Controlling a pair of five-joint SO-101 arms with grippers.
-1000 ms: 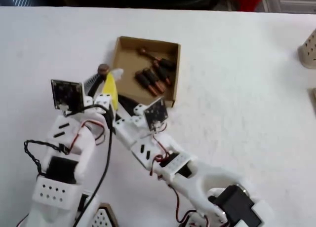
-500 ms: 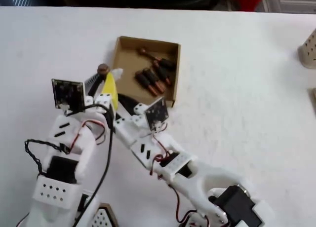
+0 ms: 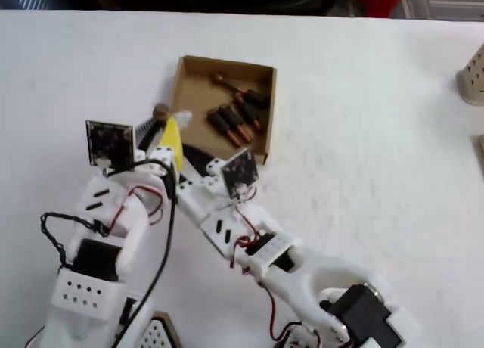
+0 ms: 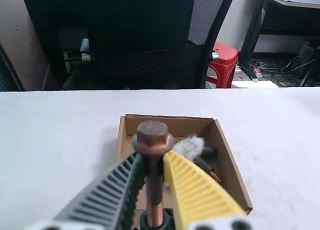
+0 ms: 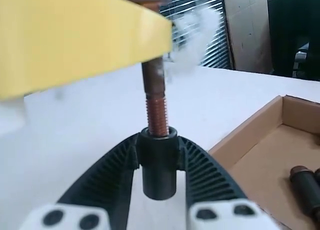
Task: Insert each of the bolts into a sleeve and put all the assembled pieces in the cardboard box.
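Beside the cardboard box (image 3: 181, 83), on its side toward the desk's (image 3: 363, 136) left edge, a bolt meets its sleeve in mid-air.

Several assembled pieces (image 3: 234, 121) already lie inside the box, so much of the job looks done. The left pincer (image 4: 152, 157) is closed tight on the bolt (image 4: 152, 165) just under its head and holds it upright. The right pincer (image 5: 158, 142) is clamped around the dark sleeve (image 5: 158, 165) directly below. The bolt's threaded end has entered the sleeve's mouth, but most of the shank stands bare above it, so I judge this insertion only begun. What seems left for this piece is to push the bolt home and lower it over the box wall onto the others. Whether more loose parts wait elsewhere on the desk I cannot tell.
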